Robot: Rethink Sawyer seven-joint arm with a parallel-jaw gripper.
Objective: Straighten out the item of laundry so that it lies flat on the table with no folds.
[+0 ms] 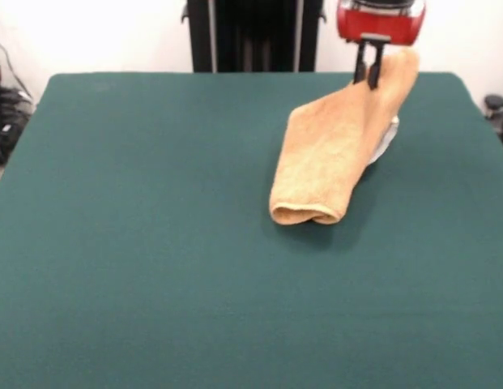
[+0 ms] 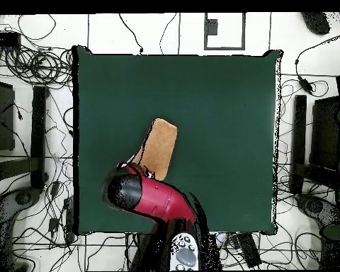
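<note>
The table (image 1: pixel 154 267) takes up nearly everything from the front, a broad dark green felt top, and from overhead its bare cloth (image 2: pixel 222 106) runs well out past the one thing lying on it. Around it on the pale floor lies a tangle of black cables (image 2: pixel 31 64) on both sides.

Next in size is the red and black arm (image 2: pixel 155 198), reaching in from the robot's base over the near edge of the table in the overhead view; from the front only its red end shows at the top right, to the right of the black pedestal (image 1: pixel 255 32).

The towel (image 1: pixel 332 154) is orange-tan and folded over on itself into a long narrow shape (more of a flattened tube than a sheet). Its rounded, doubled end rests on the table towards the camera in the front view, while the other end is lifted off the surface, rising up to the arm. A bit of white shows at its right edge, just under the raised part. From overhead it (image 2: pixel 160 145) lies left of the table's middle, its lower end hidden under the arm.

The gripper (image 1: pixel 368 77) hangs straight down, its two dark fingers (image 1: pixel 373 71) pinched together on the towel's raised end
</note>
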